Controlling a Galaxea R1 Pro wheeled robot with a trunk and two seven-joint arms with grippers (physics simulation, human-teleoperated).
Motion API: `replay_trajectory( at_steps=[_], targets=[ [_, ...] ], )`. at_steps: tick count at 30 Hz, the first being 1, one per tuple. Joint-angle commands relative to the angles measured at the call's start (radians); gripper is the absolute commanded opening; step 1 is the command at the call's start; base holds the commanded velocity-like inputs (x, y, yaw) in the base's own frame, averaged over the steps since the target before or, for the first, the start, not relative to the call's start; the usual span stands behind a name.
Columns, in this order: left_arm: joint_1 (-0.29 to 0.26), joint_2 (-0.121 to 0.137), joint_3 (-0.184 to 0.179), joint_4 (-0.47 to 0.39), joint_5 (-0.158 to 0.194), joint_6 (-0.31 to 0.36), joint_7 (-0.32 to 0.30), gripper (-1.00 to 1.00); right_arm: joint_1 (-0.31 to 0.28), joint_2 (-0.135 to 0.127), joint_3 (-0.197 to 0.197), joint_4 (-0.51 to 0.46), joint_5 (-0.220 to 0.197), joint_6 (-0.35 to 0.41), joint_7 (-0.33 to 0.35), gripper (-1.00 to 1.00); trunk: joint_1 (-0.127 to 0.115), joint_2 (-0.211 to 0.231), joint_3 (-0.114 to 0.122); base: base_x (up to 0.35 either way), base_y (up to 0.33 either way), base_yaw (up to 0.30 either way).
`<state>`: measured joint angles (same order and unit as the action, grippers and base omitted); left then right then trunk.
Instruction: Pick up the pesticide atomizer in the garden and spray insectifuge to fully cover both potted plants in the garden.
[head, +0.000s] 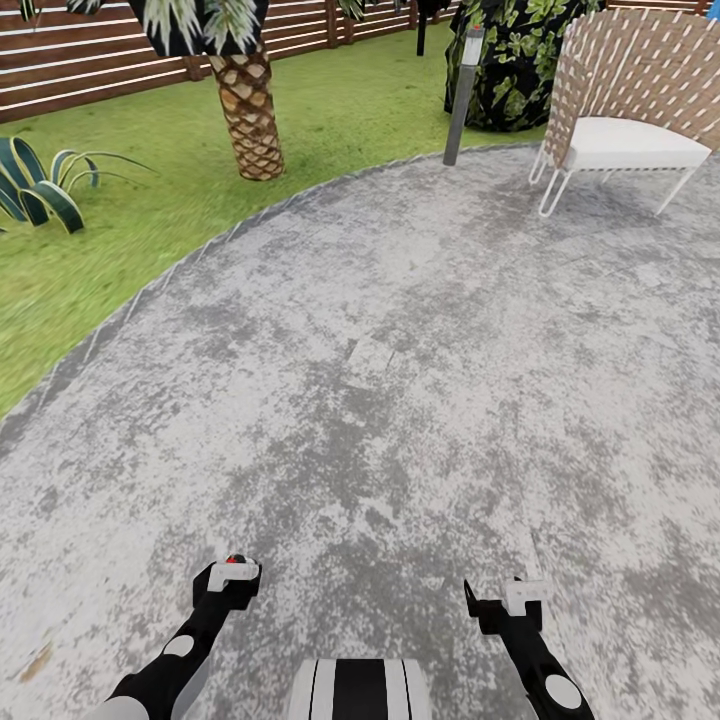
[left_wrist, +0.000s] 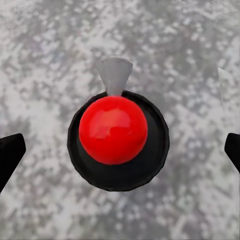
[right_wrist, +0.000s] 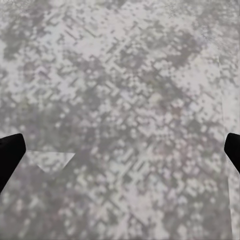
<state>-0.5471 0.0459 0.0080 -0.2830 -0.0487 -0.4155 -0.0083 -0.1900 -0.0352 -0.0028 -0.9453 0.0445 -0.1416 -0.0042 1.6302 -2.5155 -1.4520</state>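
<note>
The pesticide atomizer (left_wrist: 117, 142) is seen from above in the left wrist view: a red ball top on a round black body, with a grey nozzle projecting from one side. Its lower part is hidden beneath its own top. In the head view it shows as no more than a red dot (head: 236, 559) at the tip of the left gripper (head: 232, 573).

Left arm: extended forward and low over the paving (head: 400, 350), forearm cut off by the picture's lower edge. The left gripper's fingers (left_wrist: 9, 152) are spread wide, with the atomizer centred between them; paving shows in the gap on each side, so no contact is visible, and whether the gripper bears the atomizer cannot be told.

Right arm: same low forward pose, also cut off at the lower edge. The right gripper (head: 505, 600) has its fingers (right_wrist: 10, 152) equally wide apart, with nothing but speckled paving between them.

The robot's trunk (head: 360, 688) shows between the arms, partly cropped.

The garden: grey speckled paving curves against the lawn (head: 120, 250). A scaly palm trunk (head: 248, 115) has its crown cut off at the top. A lamp post (head: 463, 95) stands at the paving edge, beside a woven chair (head: 625, 110) and in front of a dark bush (head: 515, 60). A slatted fence (head: 90, 55) closes the background.
</note>
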Motion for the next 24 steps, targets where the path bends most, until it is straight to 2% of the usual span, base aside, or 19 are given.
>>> replay_trajectory(
  at_steps=[1, 12, 24],
  targets=[
    [0.0, 0.0, 0.001, 0.001, -0.005, -0.003, -0.001, 1.0, 0.0, 0.0, 0.0, 0.0, 0.005, -0.003, 0.0, 1.0, 0.0, 0.0, -0.001, 0.036, 0.0, 0.0],
    [0.002, 0.0, 0.003, 0.001, -0.005, -0.006, -0.001, 1.0, 0.0, 0.0, 0.0, 0.0, 0.005, -0.003, 0.0, 1.0, 0.0, 0.0, -0.001, 0.005, 0.0, 0.0],
    [0.021, 0.0, 0.003, 0.006, -0.005, -0.044, -0.001, 1.0, 0.0, 0.0, 0.0, 0.0, 0.005, -0.003, 0.0, 1.0, 0.0, 0.0, -0.001, 0.0, 0.0, 0.0]
  ],
)
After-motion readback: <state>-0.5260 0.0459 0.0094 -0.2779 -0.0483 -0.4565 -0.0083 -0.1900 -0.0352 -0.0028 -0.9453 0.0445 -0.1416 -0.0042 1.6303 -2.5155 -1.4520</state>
